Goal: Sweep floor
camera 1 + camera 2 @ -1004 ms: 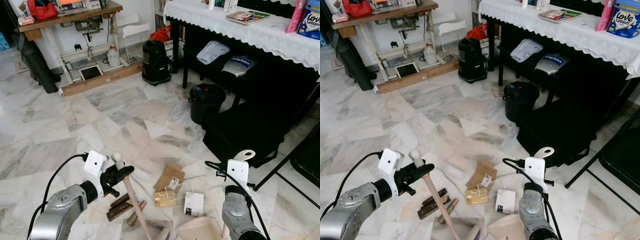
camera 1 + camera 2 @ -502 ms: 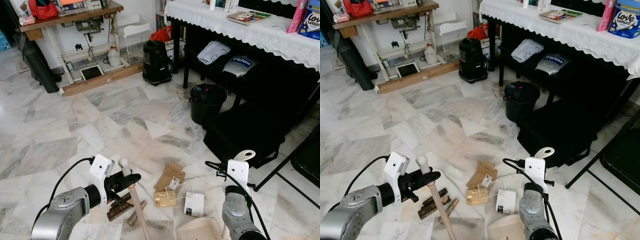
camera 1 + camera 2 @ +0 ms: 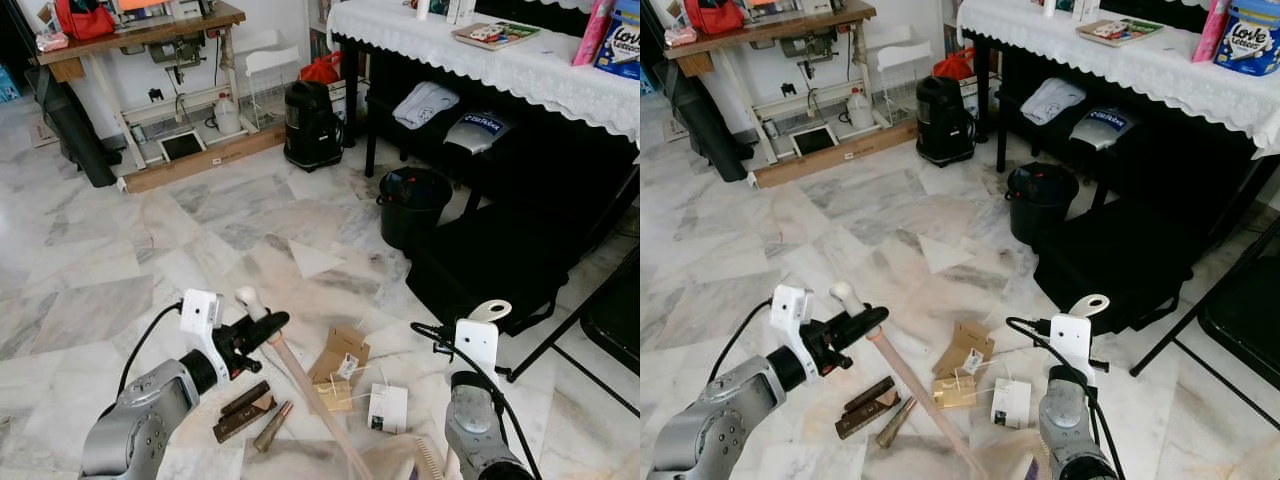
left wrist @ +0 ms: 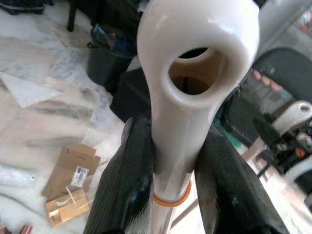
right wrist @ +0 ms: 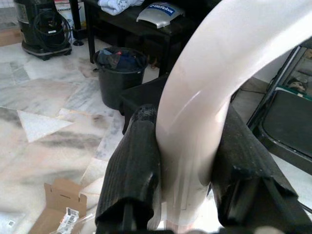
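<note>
- Marble floor point(image 3: 120, 260), grey-veined, runs to a lace-covered table point(image 3: 520, 60) bearing a blue "Love Letters" pack point(image 3: 1249, 38).
- Left gripper point(image 3: 262, 328) pinches the broom handle point(image 3: 300, 375) below its white cap; the stick now slants further right than a second ago.
- Right gripper point(image 5: 185, 165) clamps the white dustpan handle point(image 5: 204, 97).
- Cardboard scraps point(image 3: 340, 355) lie beside the stick.

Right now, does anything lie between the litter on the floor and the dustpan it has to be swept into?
The broom's head does, at the dustpan's mouth. The cardboard scraps, white tag and brown pieces lie on bare marble just ahead of the dustpan. The left gripper holds the broom handle slanting across them.
</note>
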Motion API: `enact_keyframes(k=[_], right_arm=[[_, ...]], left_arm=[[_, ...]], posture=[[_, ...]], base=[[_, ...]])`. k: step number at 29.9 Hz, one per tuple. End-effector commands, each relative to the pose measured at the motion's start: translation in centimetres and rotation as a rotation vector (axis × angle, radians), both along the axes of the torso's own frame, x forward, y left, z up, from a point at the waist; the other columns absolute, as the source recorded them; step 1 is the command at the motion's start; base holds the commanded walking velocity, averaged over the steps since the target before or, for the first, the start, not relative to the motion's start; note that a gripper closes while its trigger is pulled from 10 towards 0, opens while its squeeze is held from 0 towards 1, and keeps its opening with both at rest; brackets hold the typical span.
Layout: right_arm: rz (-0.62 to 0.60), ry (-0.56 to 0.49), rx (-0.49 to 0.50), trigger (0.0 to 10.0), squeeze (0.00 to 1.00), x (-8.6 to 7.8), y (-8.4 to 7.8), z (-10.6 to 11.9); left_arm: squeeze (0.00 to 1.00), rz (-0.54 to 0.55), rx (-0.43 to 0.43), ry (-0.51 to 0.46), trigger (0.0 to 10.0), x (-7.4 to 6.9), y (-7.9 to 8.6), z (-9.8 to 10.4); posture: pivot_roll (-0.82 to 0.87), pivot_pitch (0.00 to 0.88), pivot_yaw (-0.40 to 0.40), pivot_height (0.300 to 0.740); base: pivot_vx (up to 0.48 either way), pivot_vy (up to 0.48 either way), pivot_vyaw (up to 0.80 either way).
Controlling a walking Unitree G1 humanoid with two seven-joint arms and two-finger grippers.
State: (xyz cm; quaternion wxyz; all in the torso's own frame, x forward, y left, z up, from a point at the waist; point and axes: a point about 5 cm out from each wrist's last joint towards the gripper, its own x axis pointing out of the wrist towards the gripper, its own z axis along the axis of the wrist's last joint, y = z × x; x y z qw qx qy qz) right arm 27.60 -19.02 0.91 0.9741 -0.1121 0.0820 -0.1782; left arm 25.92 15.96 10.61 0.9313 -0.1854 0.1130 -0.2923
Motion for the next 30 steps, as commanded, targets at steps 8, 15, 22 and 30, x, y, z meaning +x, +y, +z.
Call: enact_keyframes(k=[8, 15, 22, 30], right_arm=[[0.007, 0.069, 0.005, 10.0, 0.0, -0.6, 0.1, -1.0], [0.002, 0.081, 0.006, 10.0, 0.0, -0.9, -0.2, -1.2], [0.0, 0.091, 0.009, 10.0, 0.0, -0.9, -0.5, -1.3], [-0.016, 0.093, 0.007, 10.0, 0.0, -0.9, -1.0, -1.3]], left_arm=[[0.0, 0.149, 0.093, -0.129, 10.0, 1.5, 1.8, 1.9], [0.0, 0.235, 0.175, -0.189, 10.0, 1.7, 2.7, 2.2], [0.0, 0.36, 0.27, -0.248, 10.0, 1.1, 2.5, 1.5], [0.0, 0.358, 0.271, -0.254, 10.0, 0.9, 1.9, 0.8]], posture=[[0.09, 0.0, 0.058, 0.74], [0.09, 0.0, 0.058, 0.74], [0.09, 0.0, 0.053, 0.74], [0.09, 0.0, 0.053, 0.74]], base=[[0.0, 0.0, 0.0], [0.0, 0.0, 0.0], [0.0, 0.0, 0.0], [0.0, 0.0, 0.0]])
